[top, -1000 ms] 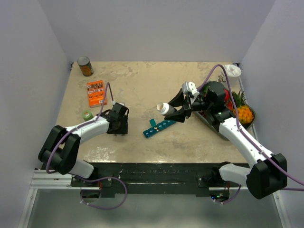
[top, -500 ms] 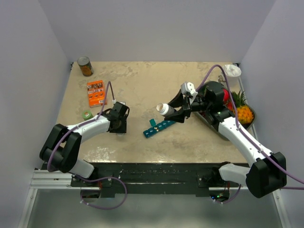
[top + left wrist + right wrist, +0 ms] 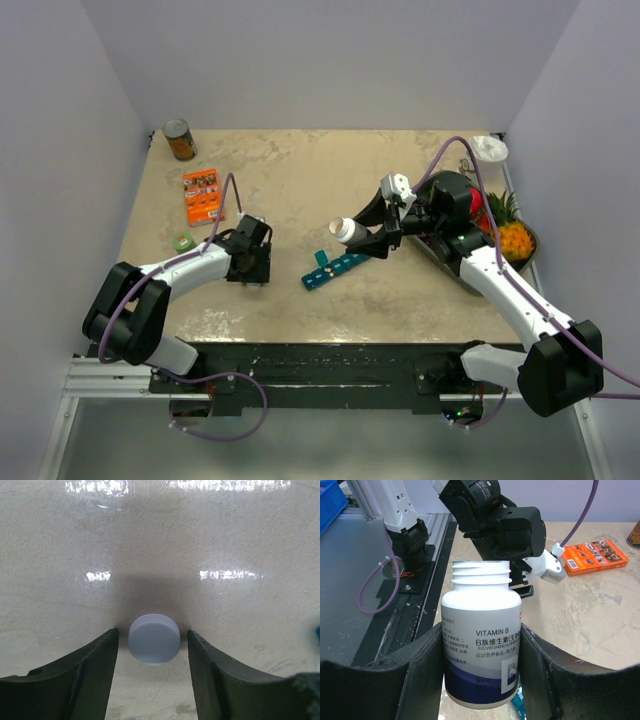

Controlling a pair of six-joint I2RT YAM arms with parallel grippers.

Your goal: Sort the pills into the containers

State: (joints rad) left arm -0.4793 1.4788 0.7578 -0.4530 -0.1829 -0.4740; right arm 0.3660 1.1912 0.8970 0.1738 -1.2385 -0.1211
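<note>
- Progress looks early to me. The containers (image 3: 335, 269), one teal strip of small compartments, lie just toward 5 o'clock of the table's (image 3: 300, 170) middle. I can't tell whether the pale specks along the strip are pills or lid marks.
- My right gripper (image 3: 481, 630) is clamped on the vitamin bottle (image 3: 481, 605). The bottle is uncapped, its thread bare. It is tipped with its mouth toward 9 o'clock, over the strip's 2 o'clock end.
- My left gripper (image 3: 153, 630) sits low at 8 o'clock with its jaws apart. They stand on either side of a white disc (image 3: 154, 640), a sliver of gap on each side, so nothing is pinched. It may be the bottle's cap or a tablet; I cannot tell which.
- By my judgement, pouring and dropping pills into compartments is nearly all done. I see no other loose pills on the table.
- The surface is beige, marbled and glossy, with lamp glare showing in the left wrist view.
- An orange box (image 3: 202, 195) lies at 10 o'clock, a green tape roll (image 3: 183, 241) at 9 and a can (image 3: 179, 140) in the 11 o'clock corner. A fruit tray (image 3: 533, 245) sits at the 3 o'clock edge.
- The room has plain pale walls on three sides and a black frame along the near edge.
</note>
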